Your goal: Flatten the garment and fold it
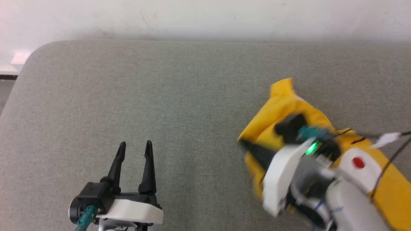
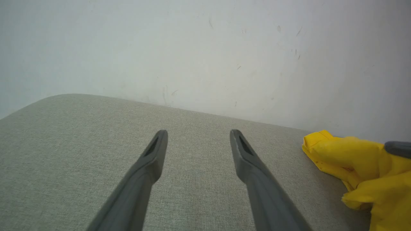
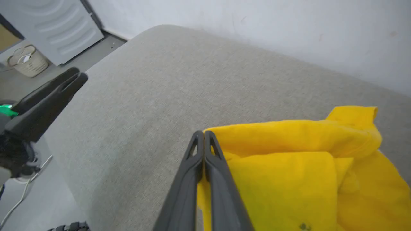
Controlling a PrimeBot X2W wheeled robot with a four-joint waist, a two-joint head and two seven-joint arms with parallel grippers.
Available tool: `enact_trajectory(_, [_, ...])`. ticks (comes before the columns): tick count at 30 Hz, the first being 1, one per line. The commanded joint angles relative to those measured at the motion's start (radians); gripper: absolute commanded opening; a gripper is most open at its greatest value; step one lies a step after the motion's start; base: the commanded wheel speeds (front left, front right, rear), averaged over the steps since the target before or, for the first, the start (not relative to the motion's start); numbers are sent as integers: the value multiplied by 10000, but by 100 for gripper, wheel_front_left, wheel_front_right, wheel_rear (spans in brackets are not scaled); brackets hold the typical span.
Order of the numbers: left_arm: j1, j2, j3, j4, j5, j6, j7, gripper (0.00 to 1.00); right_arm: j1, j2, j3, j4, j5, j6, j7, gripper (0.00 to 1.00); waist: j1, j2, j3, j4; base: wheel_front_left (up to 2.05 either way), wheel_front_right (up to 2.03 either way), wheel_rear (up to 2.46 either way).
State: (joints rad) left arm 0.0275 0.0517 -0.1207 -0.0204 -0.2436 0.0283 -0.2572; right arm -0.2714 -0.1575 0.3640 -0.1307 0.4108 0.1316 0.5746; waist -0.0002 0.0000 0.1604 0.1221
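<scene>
Garment point(image 1: 284, 106) lies bunched on the grey cushion point(image 1: 128, 89), neither flattened nor folded; right pincer point(image 3: 204, 135) pinches its edge, left pincer point(image 1: 135, 145) gapes wide, empty.

One yellow garment point(image 1: 289, 109). Two tools, the left tool point(image 1: 135, 143) and the right tool point(image 3: 204, 134), each with two dark fingers point(image 1: 148, 163). One grey fabric worktop point(image 1: 160, 96). One pale basket point(image 3: 28, 61), upper left of the right wrist view.

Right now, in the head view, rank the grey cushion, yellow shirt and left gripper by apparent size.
1. grey cushion
2. yellow shirt
3. left gripper, though it is likely nearer the camera, which enlarges it.
</scene>
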Motion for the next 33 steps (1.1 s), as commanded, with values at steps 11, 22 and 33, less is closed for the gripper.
enact_trajectory(11, [260, -14, 118, 121, 95, -203, -45, 100, 1642, -321, 2223, 525, 964, -9, 136, 100, 2, 0, -127, 648, 0, 0, 0])
enact_trajectory(22, [304, -14, 30, 106, 36, -131, -45, 100, 94, -406, -642, 445, 69, -9, -1684, 100, 2, 0, -117, 530, 0, 0, 0])
enact_trajectory(33, [-95, -14, -169, -9, 13, -57, -45, 100, 850, -2044, -3680, 2132, -1412, -9, -968, 100, 2, 0, 643, 635, 0, 0, 0])
